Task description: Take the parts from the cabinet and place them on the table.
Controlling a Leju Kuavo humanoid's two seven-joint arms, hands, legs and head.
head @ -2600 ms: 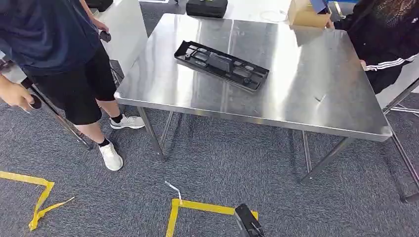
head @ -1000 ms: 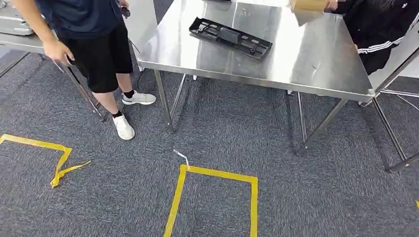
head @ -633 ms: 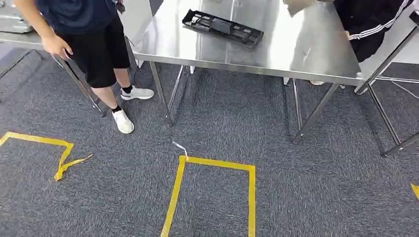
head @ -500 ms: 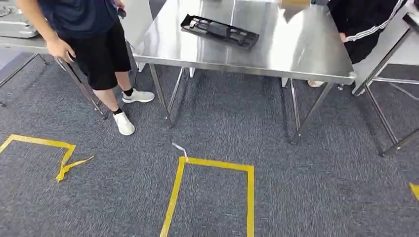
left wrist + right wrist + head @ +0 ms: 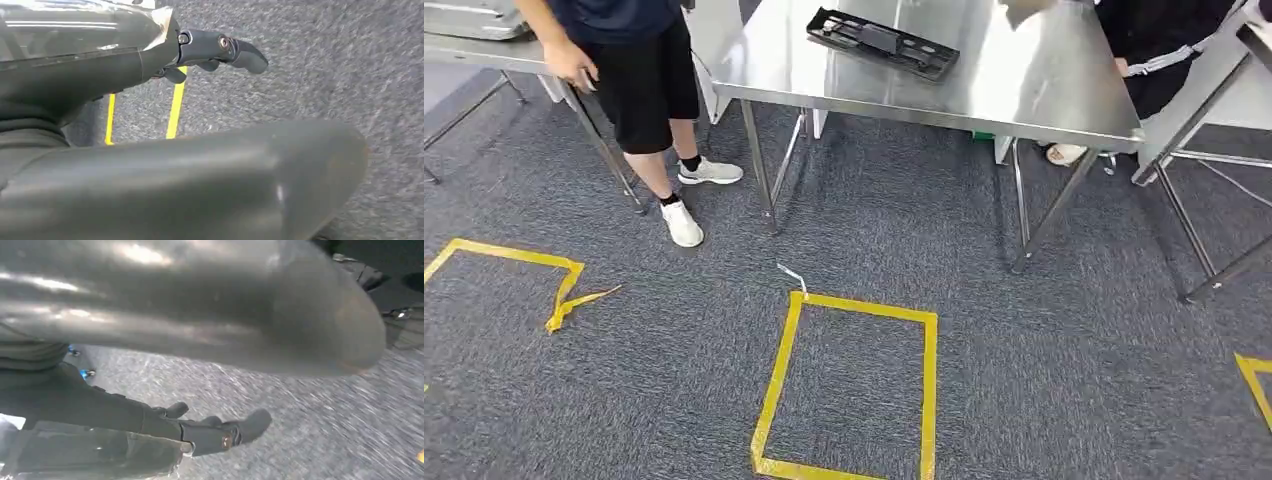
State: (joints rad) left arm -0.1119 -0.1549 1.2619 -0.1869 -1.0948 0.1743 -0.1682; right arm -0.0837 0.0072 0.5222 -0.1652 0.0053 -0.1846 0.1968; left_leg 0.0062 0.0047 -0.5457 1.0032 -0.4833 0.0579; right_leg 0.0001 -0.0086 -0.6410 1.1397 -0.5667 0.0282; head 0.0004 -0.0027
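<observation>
Hands: your left hand (image 5: 150,165) and right hand (image 5: 190,320) hung over carpet, fingers apart, holding nothing | flat black plastic part (image 5: 882,42) lay on steel table (image 5: 1024,90).

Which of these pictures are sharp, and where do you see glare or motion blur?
Head view: mostly sharp; the steel table throws broad white glare, yet the black part on it stays readable. Left wrist view: the carpet is slightly soft, and the left hand is clear. Right wrist view: the carpet is streaked by motion blur, with highlights on the right hand.
</observation>
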